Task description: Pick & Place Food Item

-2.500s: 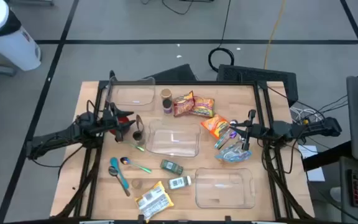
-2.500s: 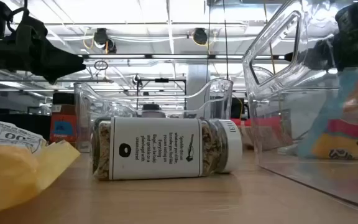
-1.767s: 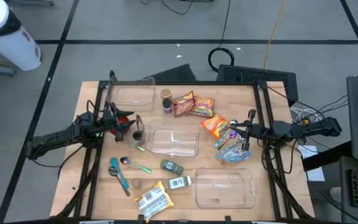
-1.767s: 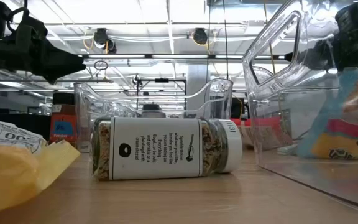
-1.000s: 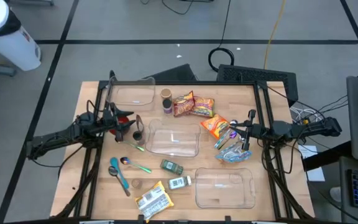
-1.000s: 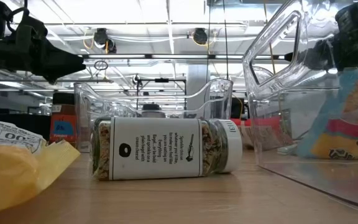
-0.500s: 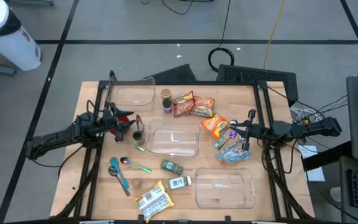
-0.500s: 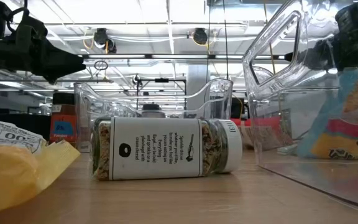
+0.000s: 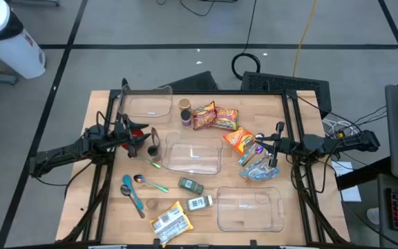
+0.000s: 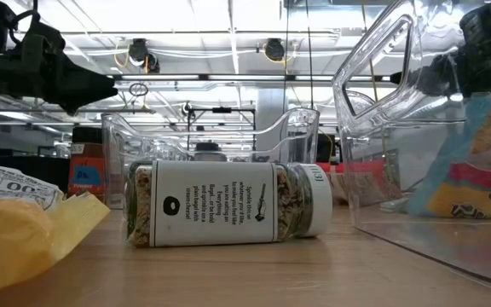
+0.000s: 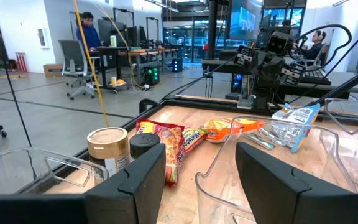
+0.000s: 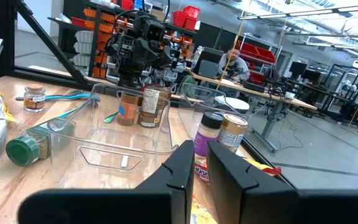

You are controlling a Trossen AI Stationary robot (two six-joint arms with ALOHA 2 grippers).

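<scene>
The right pincer [image 9: 273,164] hangs over the right part of the wooden tabletop [image 9: 268,114], with its fingers almost closed and nothing between them. A blue and white flat food pouch lies on the table, just beside the clear plastic container [image 9: 193,156] in the middle. The left pincer [image 9: 148,143] is at the left side, half open, with nothing between its fingers.
</scene>
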